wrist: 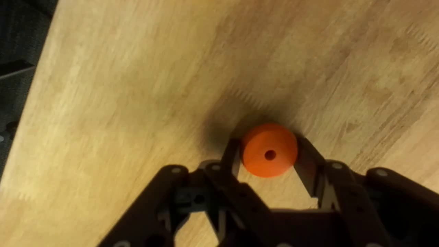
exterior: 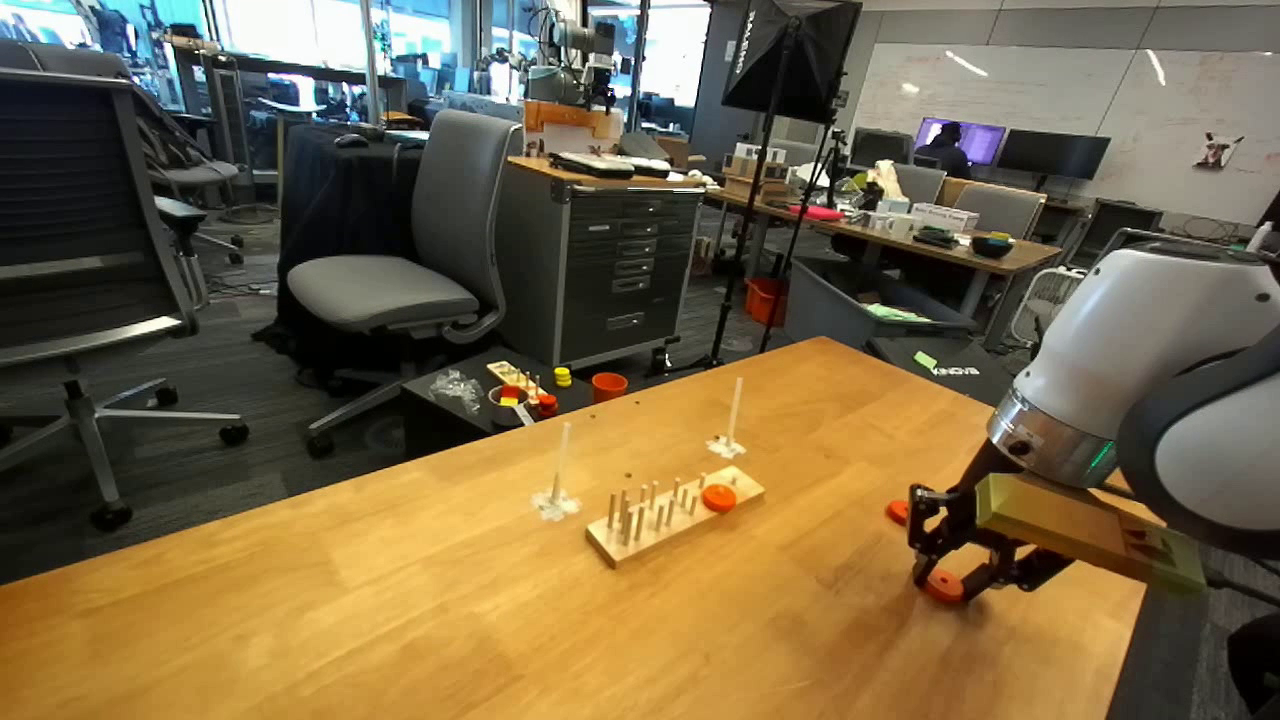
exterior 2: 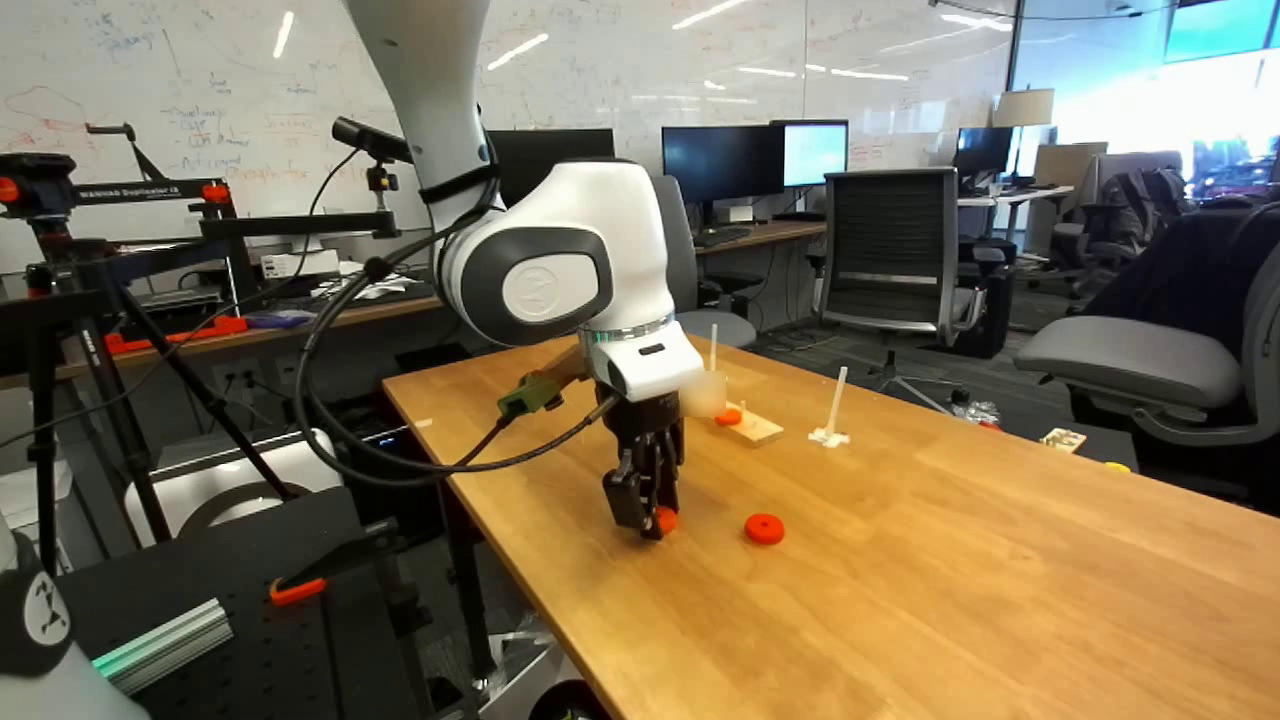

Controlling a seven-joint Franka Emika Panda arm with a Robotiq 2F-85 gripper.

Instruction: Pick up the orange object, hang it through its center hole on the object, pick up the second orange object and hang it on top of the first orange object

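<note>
The wrist view has my gripper point(wrist: 269, 148) shut on an orange object point(wrist: 271, 168), a round disc with a small centre hole, with a finger against each side. It is low at the table surface; whether the disc touches the wood I cannot tell. A further orange object point(exterior 2: 764, 529) lies flat on the table a short way from the gripper; part of this disc point(exterior: 897, 511) shows behind a finger in an exterior view. The object, a pale wooden rack point(exterior: 750, 489) with several thin upright pegs, carries another orange disc point(exterior: 718, 498) near one end.
Two thin standalone uprights point(exterior: 563, 465) point(exterior: 736, 415) rise from the table near the rack. In an exterior view a blurred patch and the arm hide much of the rack point(exterior 2: 757, 431). The table edge point(wrist: 36, 68) runs along the side of the wrist view. Off the table, a cup point(exterior: 609, 386) stands lower down.
</note>
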